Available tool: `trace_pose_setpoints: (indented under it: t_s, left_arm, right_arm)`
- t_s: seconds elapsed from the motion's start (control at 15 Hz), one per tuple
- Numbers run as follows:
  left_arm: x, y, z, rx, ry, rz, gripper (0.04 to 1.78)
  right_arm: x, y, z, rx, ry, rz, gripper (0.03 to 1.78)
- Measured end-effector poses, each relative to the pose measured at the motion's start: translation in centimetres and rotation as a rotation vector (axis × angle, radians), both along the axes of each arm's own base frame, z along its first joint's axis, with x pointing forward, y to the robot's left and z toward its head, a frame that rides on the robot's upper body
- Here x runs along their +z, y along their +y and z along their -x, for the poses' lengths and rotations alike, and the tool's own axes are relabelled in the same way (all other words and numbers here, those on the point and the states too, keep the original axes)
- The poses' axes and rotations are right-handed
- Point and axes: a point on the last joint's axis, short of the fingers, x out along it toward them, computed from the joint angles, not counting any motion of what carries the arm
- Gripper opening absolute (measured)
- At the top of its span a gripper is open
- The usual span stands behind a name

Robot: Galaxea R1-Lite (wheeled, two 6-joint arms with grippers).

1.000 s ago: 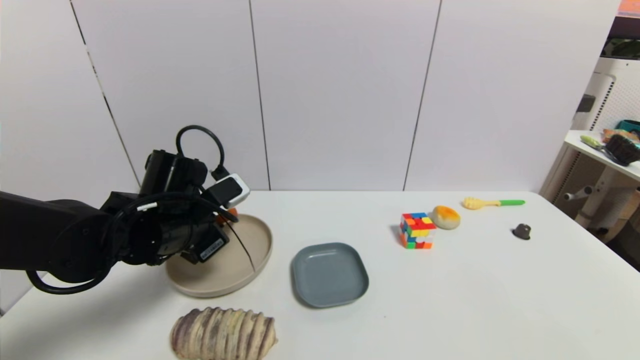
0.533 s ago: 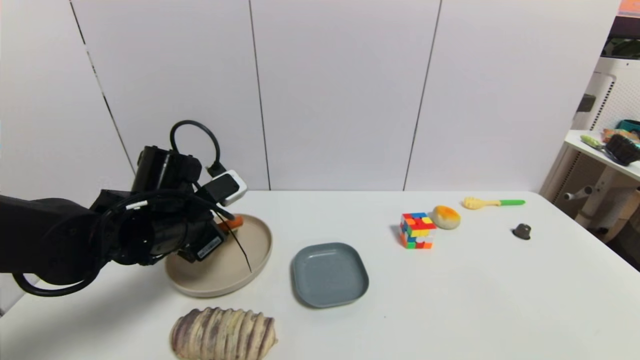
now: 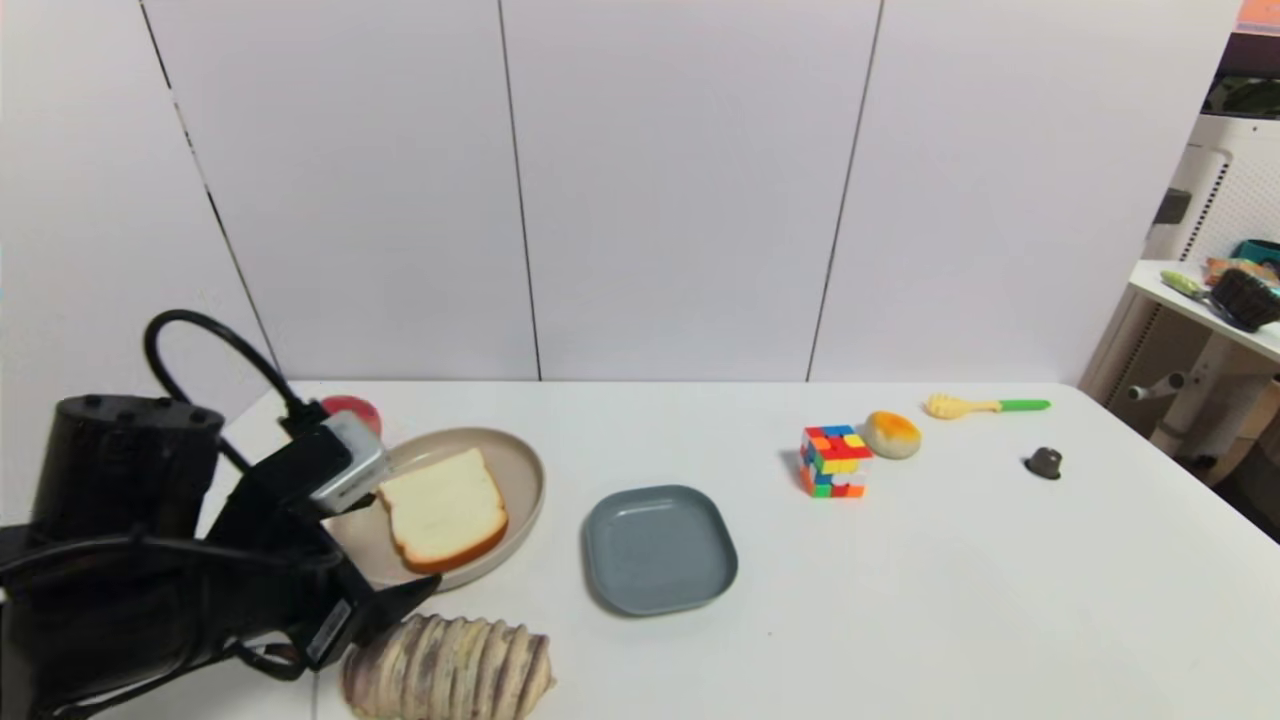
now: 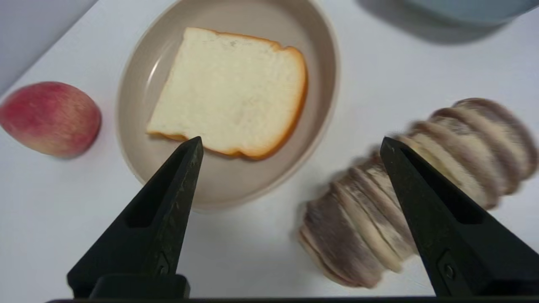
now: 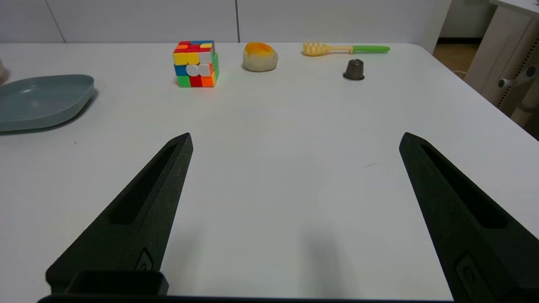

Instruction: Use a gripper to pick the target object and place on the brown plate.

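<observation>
The square toast slice (image 3: 443, 508) with its orange-brown crust lies flat on the beige-tan plate (image 3: 523, 468) at the table's left. It also shows in the left wrist view (image 4: 231, 90), inside the plate (image 4: 324, 54). My left gripper (image 3: 400, 603) is open and empty, drawn back to the near left, between the plate and the striped loaf and above the table. In its own view the left gripper (image 4: 290, 141) has its jaws wide apart, with nothing between them. My right gripper (image 5: 295, 136) is open and empty over bare table on the right side. It does not show in the head view.
A purple-and-cream striped loaf (image 3: 447, 668) lies at the front edge, close under the left gripper. A peach (image 3: 352, 410) sits behind the plate. A grey-blue dish (image 3: 660, 548) is mid-table. A colour cube (image 3: 833, 461), bun (image 3: 892, 434), green-handled utensil (image 3: 985, 405) and dark capsule (image 3: 1043, 462) lie at the far right.
My left arm has pulled back from over the plate toward the near left and dropped lower. The toast, hidden under the gripper before, now lies free on the plate.
</observation>
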Motion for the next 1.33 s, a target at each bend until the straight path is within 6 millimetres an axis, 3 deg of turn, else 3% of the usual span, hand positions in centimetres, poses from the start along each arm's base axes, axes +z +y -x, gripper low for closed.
trace_pose_setpoints:
  t_s: [0.27,0.67,1.07,1.33]
  left_arm:
    - [0.4,3.4,3.4,0.117,-0.171,0.14,1.6]
    - [-2.4,6.1,10.4,0.266,-0.337,0.215,1.66]
    - [-5.1,6.8,16.5,0.37,-0.427,0.231,1.67]
    - [-7.7,6.9,19.0,0.458,-0.43,0.303,1.69]
  right_arm:
    - [0.0,0.0,0.0,0.0,0.0,0.0,1.69]
    - [0.0,0.0,0.0,0.0,0.0,0.0,1.69]
    - [0.0,0.0,0.0,0.0,0.0,0.0,1.69]
    - [0.0,0.0,0.0,0.0,0.0,0.0,1.69]
